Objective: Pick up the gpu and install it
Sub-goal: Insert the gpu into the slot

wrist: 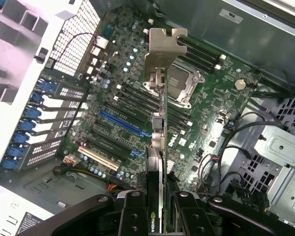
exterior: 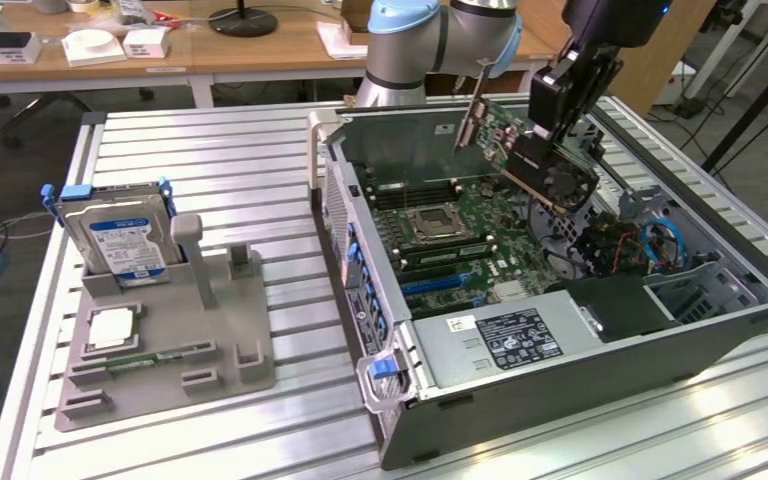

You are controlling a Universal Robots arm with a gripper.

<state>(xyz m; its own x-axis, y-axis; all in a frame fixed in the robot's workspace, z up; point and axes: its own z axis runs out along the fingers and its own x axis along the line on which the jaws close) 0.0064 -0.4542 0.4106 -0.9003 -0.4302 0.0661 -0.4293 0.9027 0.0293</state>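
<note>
One card sits in your gripper (wrist: 157, 201): the jaws are pinched narrowly on the gpu (wrist: 160, 132), held edge-on above the open case (exterior: 598, 350). Its long axis runs away from the wrist, bracket farthest. Beneath, the motherboard's (wrist: 221, 103) blue slot (wrist: 124, 124) lies skewed to it, well apart.

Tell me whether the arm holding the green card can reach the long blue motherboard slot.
Probably yes: the gripper holds the dark green gpu above the open case, and nothing covers the long blue slot.
</note>
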